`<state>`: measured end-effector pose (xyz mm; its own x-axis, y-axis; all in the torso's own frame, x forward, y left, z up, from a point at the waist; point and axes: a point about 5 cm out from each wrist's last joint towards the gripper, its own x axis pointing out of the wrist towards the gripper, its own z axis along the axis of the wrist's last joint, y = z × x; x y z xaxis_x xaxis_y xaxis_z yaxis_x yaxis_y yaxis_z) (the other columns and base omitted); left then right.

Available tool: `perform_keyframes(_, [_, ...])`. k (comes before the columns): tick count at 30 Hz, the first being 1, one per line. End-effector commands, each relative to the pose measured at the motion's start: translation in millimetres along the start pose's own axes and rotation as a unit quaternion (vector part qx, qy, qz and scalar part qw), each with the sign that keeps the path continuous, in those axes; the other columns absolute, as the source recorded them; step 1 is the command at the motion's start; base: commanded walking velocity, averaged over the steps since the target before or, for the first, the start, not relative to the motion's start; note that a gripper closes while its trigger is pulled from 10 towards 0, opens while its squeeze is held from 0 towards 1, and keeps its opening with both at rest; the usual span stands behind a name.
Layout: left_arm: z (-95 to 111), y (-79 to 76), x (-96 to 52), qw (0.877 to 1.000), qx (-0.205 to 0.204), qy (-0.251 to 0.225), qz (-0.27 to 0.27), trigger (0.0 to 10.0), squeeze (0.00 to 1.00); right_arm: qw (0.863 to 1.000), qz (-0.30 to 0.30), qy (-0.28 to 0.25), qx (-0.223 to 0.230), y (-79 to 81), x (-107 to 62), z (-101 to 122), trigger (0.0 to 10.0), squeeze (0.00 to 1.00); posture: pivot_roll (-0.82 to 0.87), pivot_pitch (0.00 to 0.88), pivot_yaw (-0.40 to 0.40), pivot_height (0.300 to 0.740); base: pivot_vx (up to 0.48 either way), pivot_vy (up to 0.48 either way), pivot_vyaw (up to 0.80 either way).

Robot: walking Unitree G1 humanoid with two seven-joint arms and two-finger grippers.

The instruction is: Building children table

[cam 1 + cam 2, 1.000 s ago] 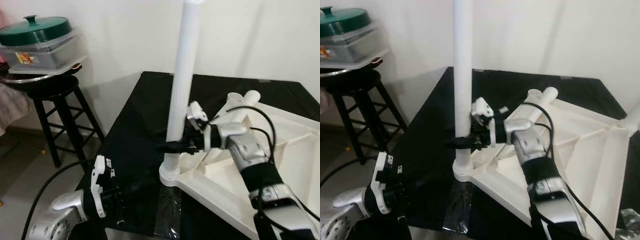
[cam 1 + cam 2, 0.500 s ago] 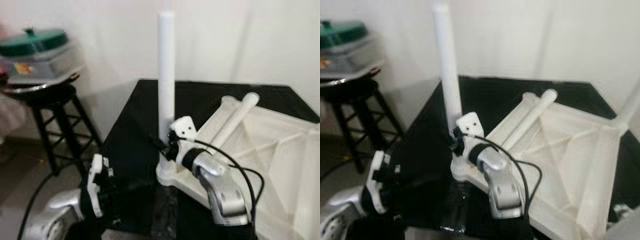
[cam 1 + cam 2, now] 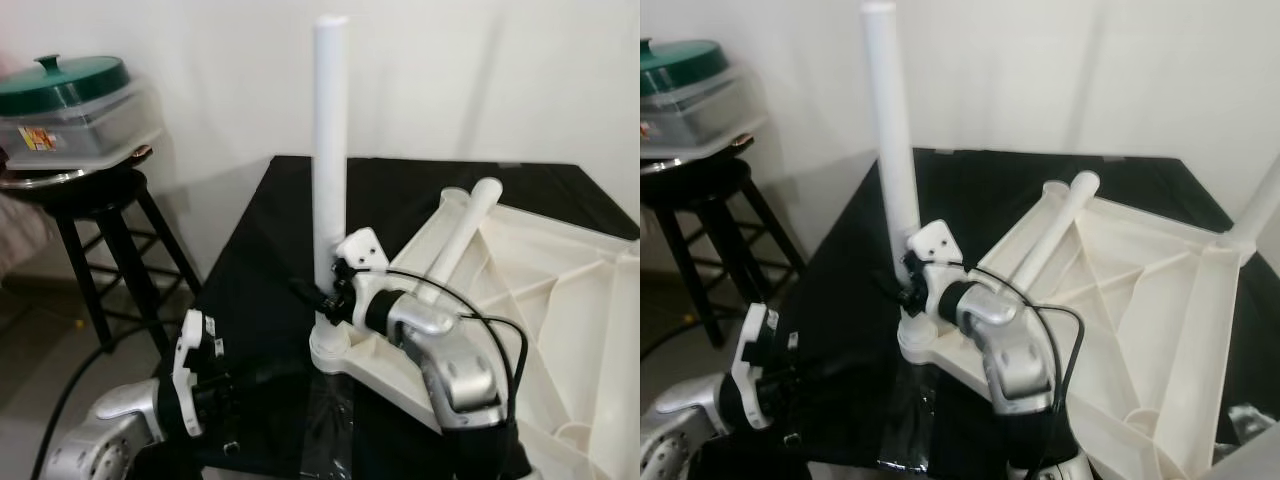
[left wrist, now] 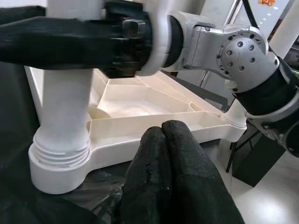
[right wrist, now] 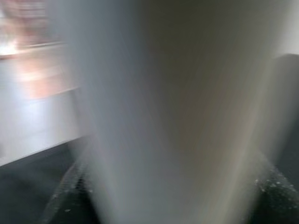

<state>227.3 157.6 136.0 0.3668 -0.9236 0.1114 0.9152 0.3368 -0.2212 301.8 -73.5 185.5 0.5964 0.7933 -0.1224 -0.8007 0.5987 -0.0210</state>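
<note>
The left claw [image 4: 163, 135], fingers pressed together, hovers near the leg's threaded socket [image 4: 60, 154].

Tabletop: a white moulded plastic children's table top [image 3: 560, 300], turned underside up so its ribs and triangular recesses show; it lies flat on the black-covered counter [image 3: 270, 250].
Standing leg: a white plastic tube leg [image 3: 328, 150], upright in the threaded round corner socket [image 3: 335, 352] at the top's near-left corner.
Loose leg: a second white tube leg [image 3: 462, 232], lying slantwise across the upturned underside along one edge, its open end toward the far corner.
Far leg: in the right eye view, another white tube [image 3: 1258, 205] rises at a slant from the far-right corner.
</note>
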Motion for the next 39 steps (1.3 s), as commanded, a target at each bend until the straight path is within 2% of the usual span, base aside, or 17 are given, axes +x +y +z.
perform_keyframes(1, [-0.3,0.7,-1.2,1.000,-0.001,0.000,0.002,10.0,0.00,0.997,0.068,-0.033,-0.029,4.0,-0.1,15.4,10.0,0.97,-0.05,0.000,-0.004,0.740,0.000,0.000,0.00])
perform_keyframes(2, [-0.6,0.6,-0.9,1.000,-0.001,0.000,0.002,10.0,0.00,0.991,0.119,-0.037,-0.052,0.7,-5.9,19.6,10.0,0.97,-0.04,0.000,-0.006,0.740,0.000,0.000,0.00])
perform_keyframes(3, [-0.9,0.5,-0.6,1.000,-0.001,0.000,0.001,10.0,0.00,0.981,0.176,-0.025,-0.072,-5.3,-13.2,20.2,10.0,0.00,-0.04,0.000,-0.008,0.740,0.000,0.000,0.00])
perform_keyframes(5, [-1.2,0.3,-0.4,1.000,-0.001,0.000,0.001,10.0,0.00,0.969,0.227,0.007,-0.097,-17.8,-20.6,16.9,10.0,0.00,-0.04,0.000,-0.008,0.740,0.000,0.000,0.00])
perform_keyframes(8, [-1.6,0.0,-0.2,1.000,-0.001,0.000,0.002,10.0,0.00,0.962,0.228,0.071,-0.136,-39.6,-18.3,8.6,10.0,0.00,-0.03,0.000,-0.010,0.740,0.000,0.000,0.00])
perform_keyframes(9, [-1.8,-0.2,-0.2,1.000,-0.001,0.001,0.002,10.0,0.00,0.961,0.236,0.077,-0.125,-45.0,-16.9,9.9,10.0,0.00,-0.03,0.000,-0.009,0.740,0.000,0.000,0.00])
perform_keyframes(11, [-1.9,-0.4,-0.3,1.000,-0.001,0.001,0.002,10.0,0.00,0.960,0.242,0.079,-0.116,-48.2,-16.1,11.4,10.0,0.00,-0.03,0.000,-0.009,0.740,0.000,0.000,0.00])
perform_keyframes(13, [-2.3,-1.2,-0.3,1.000,-0.001,0.002,0.002,10.0,0.00,0.960,0.261,0.059,-0.088,-56.1,-12.0,19.7,10.0,0.00,-0.02,0.000,-0.009,0.740,0.000,0.000,0.00])
perform_keyframes(18, [-2.6,-2.1,-0.4,1.000,-0.001,0.004,0.001,10.0,0.00,0.958,0.272,0.047,-0.076,-61.5,-9.5,23.2,10.0,0.00,-0.01,0.000,-0.009,0.740,0.000,0.000,0.00])
perform_keyframes(19, [-2.8,-3.2,-0.4,1.000,-0.002,0.005,0.001,10.0,0.00,0.956,0.286,0.039,-0.061,-65.5,-8.2,24.4,0.0,0.00,-0.01,0.000,-0.009,0.740,0.000,0.000,0.00])
perform_keyframes(27, [-3.5,-5.6,-0.3,1.000,-0.005,0.006,-0.001,10.0,0.00,0.950,0.303,0.048,-0.053,-73.6,-10.4,19.3,0.0,0.00,-0.01,0.000,-0.007,0.740,0.000,0.000,0.00])
perform_keyframes(31, [-3.8,-6.0,-0.1,1.000,-0.007,0.005,-0.002,10.0,0.00,0.954,0.289,0.052,-0.061,-78.1,-13.4,16.0,0.0,0.00,-0.01,0.000,-0.008,0.740,0.000,0.000,0.00])
perform_keyframes(33, [-3.7,-6.5,0.4,1.000,-0.007,0.005,-0.003,10.0,0.00,0.965,0.247,0.052,-0.073,-79.5,-15.3,9.6,0.0,0.00,-0.01,0.000,-0.014,0.740,0.000,0.000,0.00])
perform_keyframes(35, [-3.7,-6.5,0.4,1.000,-0.008,0.005,-0.003,10.0,0.00,0.966,0.244,0.052,-0.074,-80.3,-15.2,8.9,0.0,0.00,-0.01,0.000,-0.014,0.740,0.000,0.000,0.00])
perform_keyframes(37, [-3.0,-7.2,-0.1,1.000,-0.006,0.003,-0.002,10.0,0.00,0.982,0.147,0.092,-0.072,-68.2,-10.3,-17.5,0.0,0.00,-0.02,0.000,-0.034,0.740,0.000,0.000,0.00])
perform_keyframes(38, [-2.1,-7.1,-0.7,1.000,-0.006,0.002,-0.001,10.0,0.00,0.995,0.020,0.095,-0.039,-59.1,-0.9,-31.9,0.0,0.00,-0.02,0.001,-0.030,0.740,0.000,0.000,0.00])
perform_keyframes(39, [-2.1,-7.1,-0.7,1.000,-0.006,0.002,-0.001,10.0,0.00,0.995,0.020,0.095,-0.039,-59.1,-0.9,-31.9,0.0,0.00,-0.02,0.001,-0.030,0.740,0.000,0.000,0.00])
